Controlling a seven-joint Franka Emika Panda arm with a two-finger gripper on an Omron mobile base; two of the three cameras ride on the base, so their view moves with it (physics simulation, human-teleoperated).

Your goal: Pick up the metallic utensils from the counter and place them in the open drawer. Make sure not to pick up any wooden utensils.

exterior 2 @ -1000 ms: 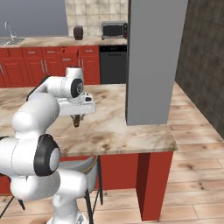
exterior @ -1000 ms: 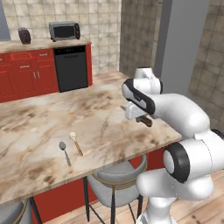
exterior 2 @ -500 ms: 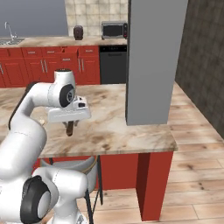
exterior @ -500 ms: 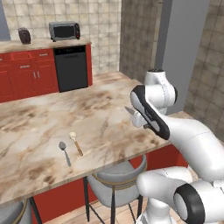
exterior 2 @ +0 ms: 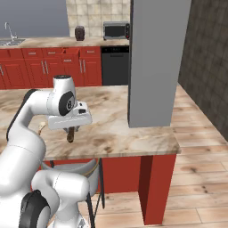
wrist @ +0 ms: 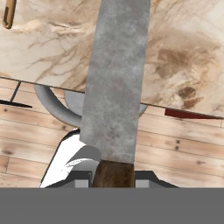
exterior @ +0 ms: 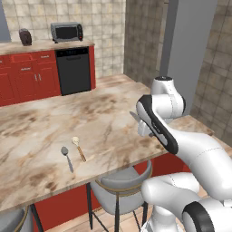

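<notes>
The knife [wrist: 117, 83], with a grey blade and dark brown handle, is off the counter [exterior: 41, 131], lifted over its near edge by the handle. The grey metal spoon [exterior: 67, 157] lies flat near that near edge, just beside the wooden spoon [exterior: 79, 148] with its pale bowl and tan handle.

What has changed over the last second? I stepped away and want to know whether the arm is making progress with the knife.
The arm has swung back from over the counter toward its near edge, carrying the knife shut in the gripper the whole time. Nothing was taken up or let go. The grey spoon and wooden spoon lie where they were.
</notes>
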